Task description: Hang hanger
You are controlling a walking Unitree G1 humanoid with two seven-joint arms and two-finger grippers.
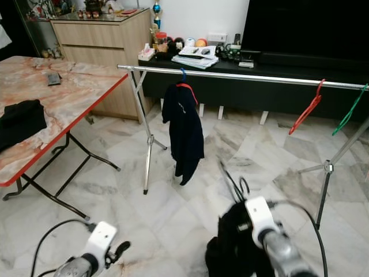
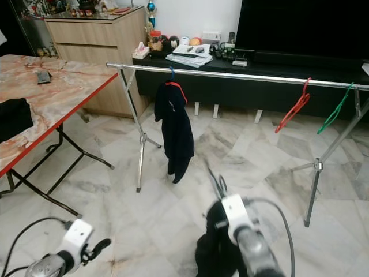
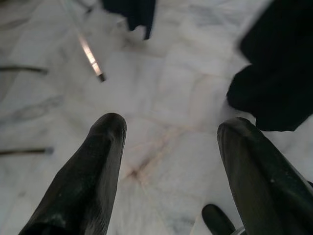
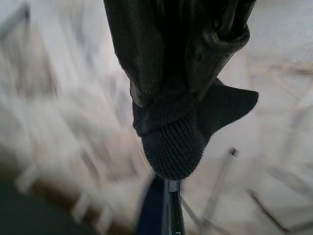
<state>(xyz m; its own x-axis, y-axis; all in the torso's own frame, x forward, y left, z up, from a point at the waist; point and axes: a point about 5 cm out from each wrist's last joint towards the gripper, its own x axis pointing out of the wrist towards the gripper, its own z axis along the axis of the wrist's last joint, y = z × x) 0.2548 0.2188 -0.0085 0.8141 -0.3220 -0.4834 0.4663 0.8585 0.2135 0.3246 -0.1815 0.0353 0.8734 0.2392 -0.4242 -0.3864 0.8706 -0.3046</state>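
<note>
A silver clothes rail crosses the room on tripod legs. A dark garment hangs from it on a blue hanger. Farther right on the rail hang a bare red hanger and a bare green hanger. My right gripper is shut on the knit collar of a black garment, low in front of me. The thin black hook of its hanger sticks up towards the rail. My left gripper hangs open over the floor at the lower left, holding nothing.
A marble-topped folding table with a red edge stands on the left, with a black cloth and a small dark device on it. Behind the rail are a low black TV bench and a wooden cabinet. Marble floor lies between.
</note>
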